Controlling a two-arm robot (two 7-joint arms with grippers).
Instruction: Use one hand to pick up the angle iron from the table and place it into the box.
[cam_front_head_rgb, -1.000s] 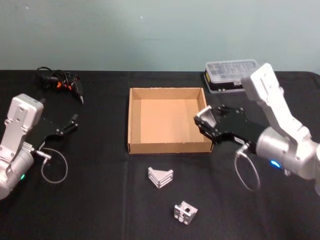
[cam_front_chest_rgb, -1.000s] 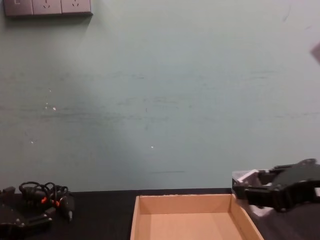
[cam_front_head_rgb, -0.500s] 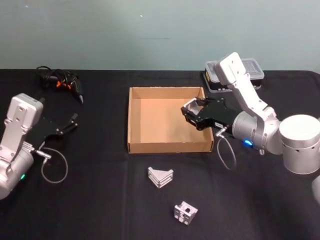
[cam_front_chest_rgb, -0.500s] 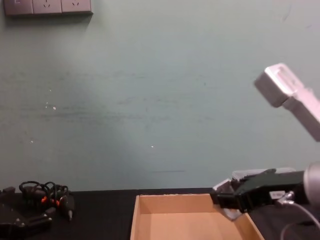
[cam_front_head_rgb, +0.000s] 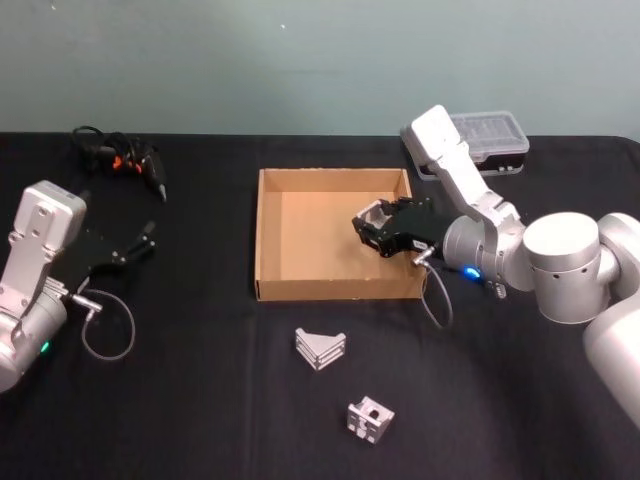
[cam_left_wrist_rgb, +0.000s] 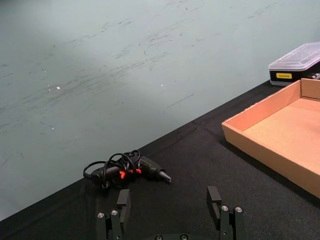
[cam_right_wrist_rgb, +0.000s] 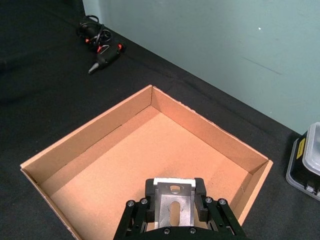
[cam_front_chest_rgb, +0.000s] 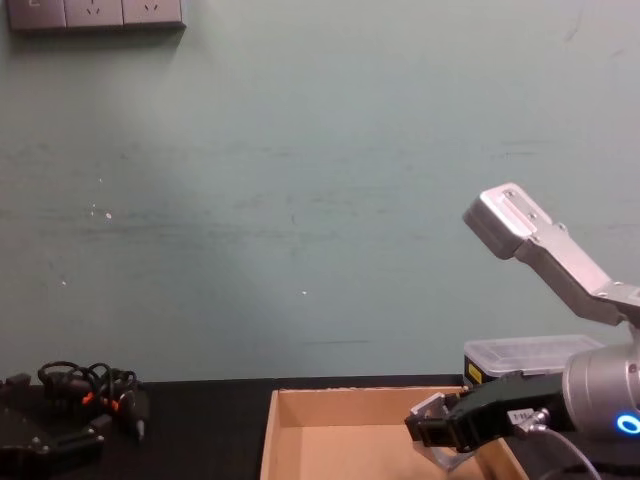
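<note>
My right gripper (cam_front_head_rgb: 368, 228) is shut on a silver angle iron (cam_right_wrist_rgb: 172, 206) and hangs over the right part of the tan cardboard box (cam_front_head_rgb: 330, 292). In the right wrist view the slotted angle iron sits between the black fingers (cam_right_wrist_rgb: 136, 210), above the box floor (cam_right_wrist_rgb: 150, 150). In the chest view the right gripper (cam_front_chest_rgb: 430, 430) is just above the box rim (cam_front_chest_rgb: 350, 397). A second angle iron (cam_front_head_rgb: 320, 350) lies on the black table (cam_front_head_rgb: 200, 400) in front of the box. My left gripper (cam_front_head_rgb: 148, 240) rests open at the far left, its fingers (cam_left_wrist_rgb: 123, 200) empty.
A silver cube-shaped bracket (cam_front_head_rgb: 370, 421) lies near the front edge. A black case with a clear lid (cam_front_head_rgb: 480, 135) stands behind my right arm. A black and orange tool with a coiled cable (cam_front_head_rgb: 125, 160) lies at the back left.
My right gripper has moved left with the angle iron, from beside the box's right wall to over its inside. The left arm has not moved.
</note>
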